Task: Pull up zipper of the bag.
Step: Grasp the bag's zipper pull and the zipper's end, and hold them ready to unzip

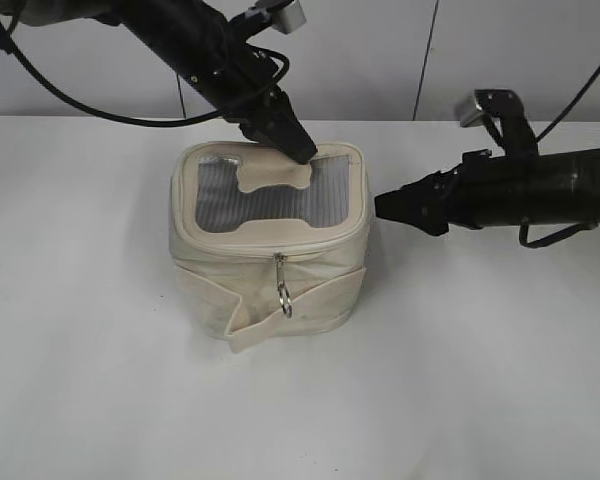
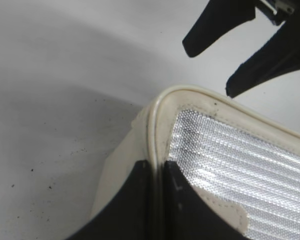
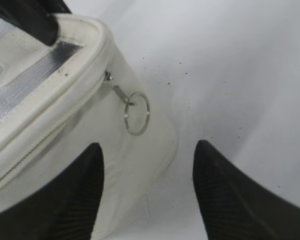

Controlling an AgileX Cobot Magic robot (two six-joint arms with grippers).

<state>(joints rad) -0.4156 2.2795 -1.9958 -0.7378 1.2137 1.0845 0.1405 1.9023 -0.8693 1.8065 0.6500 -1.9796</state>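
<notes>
The cream-white bag (image 1: 310,280) stands mid-table, its grey mesh top panel (image 1: 220,200) facing up. Its zipper (image 1: 242,249) runs round the rim; one silver ring pull (image 1: 286,300) hangs at the front. My left gripper (image 1: 298,148) is shut on the bag's rear rim; in the left wrist view the jaws (image 2: 157,167) pinch the cream piping (image 2: 157,112). My right gripper (image 1: 385,205) is open and empty, just right of the bag. In the right wrist view its fingers (image 3: 147,150) sit apart, below the ring pull (image 3: 138,114) hanging on the bag's front (image 3: 90,135).
The white table (image 1: 100,380) runs all round the bag. A grey wall (image 1: 380,60) stands behind it. The bag's wide cream strap (image 1: 280,320) wraps the front, with a loose end sticking out low. The left arm's cable (image 1: 60,95) loops above the table's back edge.
</notes>
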